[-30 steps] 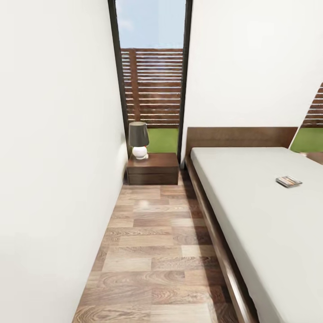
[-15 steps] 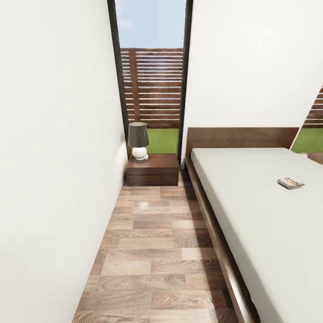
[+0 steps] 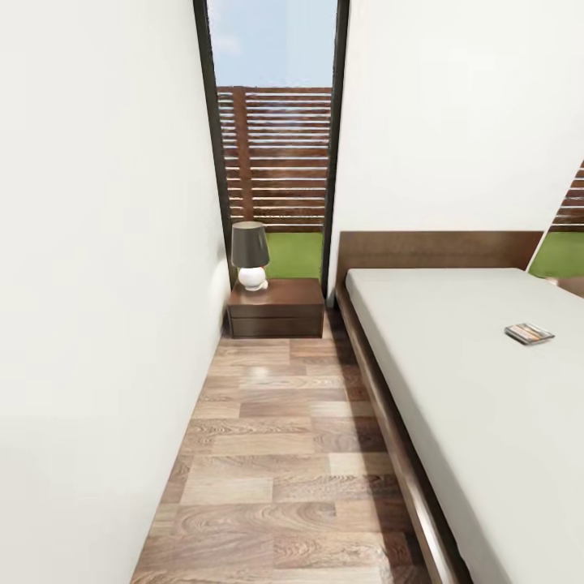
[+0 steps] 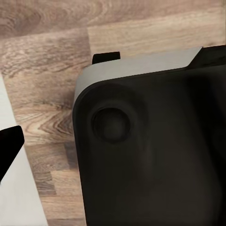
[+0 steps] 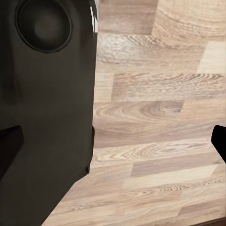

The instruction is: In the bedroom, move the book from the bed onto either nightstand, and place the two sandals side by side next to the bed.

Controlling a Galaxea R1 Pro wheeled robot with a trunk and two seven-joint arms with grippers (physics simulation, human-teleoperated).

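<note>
Grippers hang low over the wood floor [image 5: 155,117], beside the robot's dark base [image 4: 155,150].
Whether their fingers are apart can't be told; book [image 3: 529,333] lies on the bed [image 3: 454,389].

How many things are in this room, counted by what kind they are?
Bed: 1
Nightstand: 1
Lamp: 1
Book: 1
Total: 4

Both wrists point down beside the robot's dark base [image 4: 150,150].

No legible text, even on book [image 3: 529,333]
</note>
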